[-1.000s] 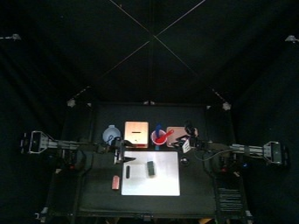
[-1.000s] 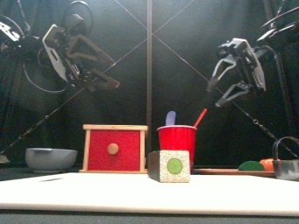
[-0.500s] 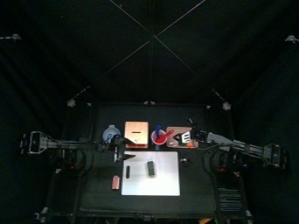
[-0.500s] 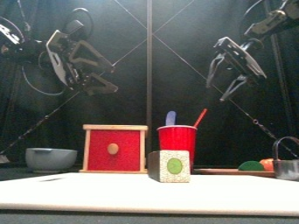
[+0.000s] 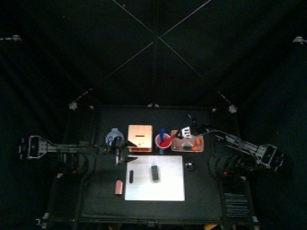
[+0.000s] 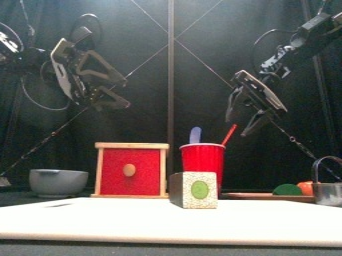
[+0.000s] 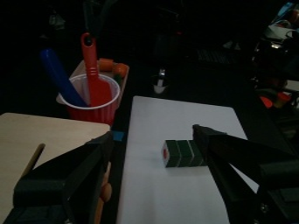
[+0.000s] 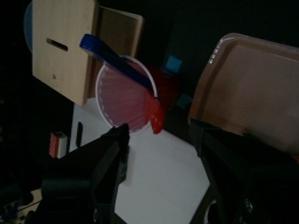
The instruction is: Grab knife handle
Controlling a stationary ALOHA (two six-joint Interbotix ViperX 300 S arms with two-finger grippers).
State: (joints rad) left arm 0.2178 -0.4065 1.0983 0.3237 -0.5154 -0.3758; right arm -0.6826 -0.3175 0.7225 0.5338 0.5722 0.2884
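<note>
Cup: a red cup (image 6: 203,160) stands near the middle of the worktop (image 6: 160,222), just behind a small block (image 6: 197,189) with a green oval on its face, and right of a red box (image 6: 131,169).
Handles: two stick up out of the cup, one blue (image 7: 55,73) and one red (image 7: 87,52); which is the knife's cannot be told.
Right end effector (image 6: 249,108): hangs above and a little right of the cup, apart from it, with nothing between its fingers; jaws spread wide, as the right wrist view shows, with the cup and both handles between them in the background.
Left end effector (image 6: 83,78): high on the left, above the red box; jaws spread wide and empty in the left wrist view.
White mat (image 7: 187,166): lies on the worktop in front of the cup, with the block on it.
Bowl (image 6: 58,181): grey, at the far left of the worktop.
Tray (image 8: 251,83): at the right side, beside the cup; orange and green things (image 6: 297,188) lie there, too small to tell.
</note>
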